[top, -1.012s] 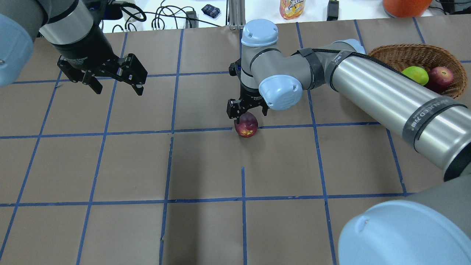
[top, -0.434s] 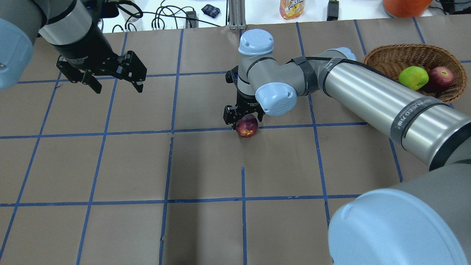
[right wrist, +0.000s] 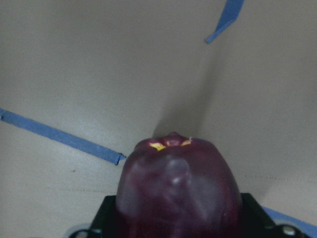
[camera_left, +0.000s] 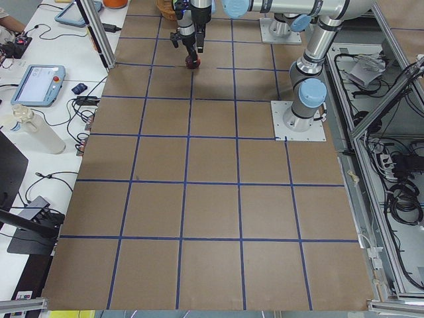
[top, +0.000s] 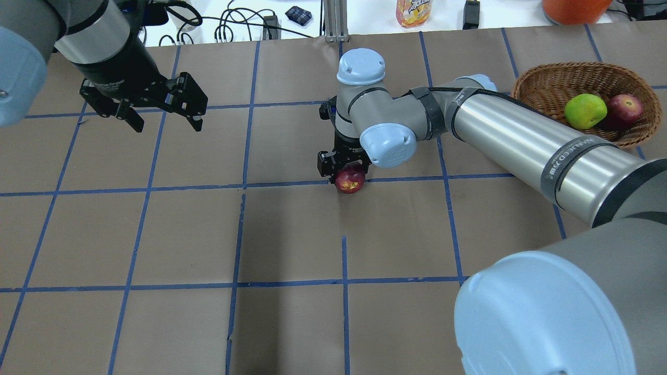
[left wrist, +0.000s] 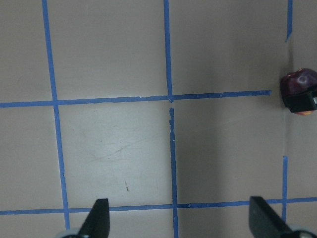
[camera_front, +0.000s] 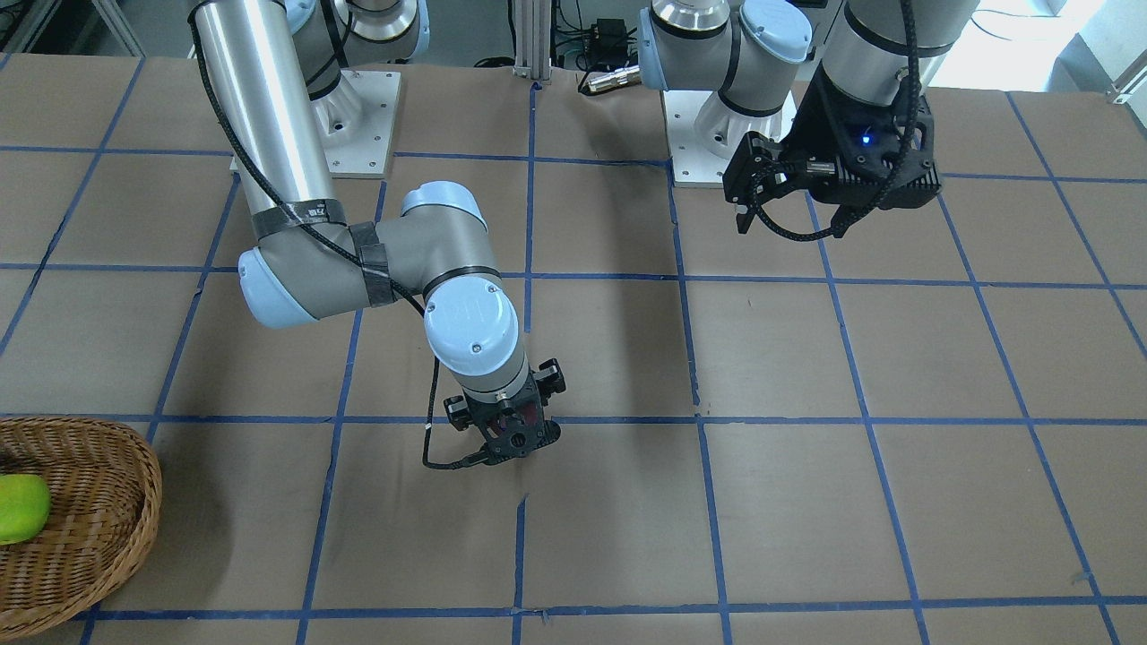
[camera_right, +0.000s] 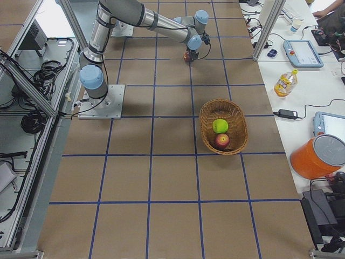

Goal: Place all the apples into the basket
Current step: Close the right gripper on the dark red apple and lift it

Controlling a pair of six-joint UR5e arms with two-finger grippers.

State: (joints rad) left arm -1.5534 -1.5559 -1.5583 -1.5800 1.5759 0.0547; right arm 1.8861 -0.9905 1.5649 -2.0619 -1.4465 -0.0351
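Note:
The dark purple-maroon apple rests on the table at its middle, on a blue tape line. My right gripper is low over it, open, with one jaw on each side; in the right wrist view the apple fills the gap. The wicker basket stands at the far right and holds the lime green apple and the red apple. My left gripper hangs open and empty over the far left, well away from the apple.
Brown paper with a blue tape grid covers the table. A juice bottle, an orange container and cables lie beyond the far edge. The right arm's long silver link stretches between the basket and the middle.
My right gripper has come down from above the maroon apple until its jaws straddle it, and the right arm has shifted a little left. The left arm has not moved.

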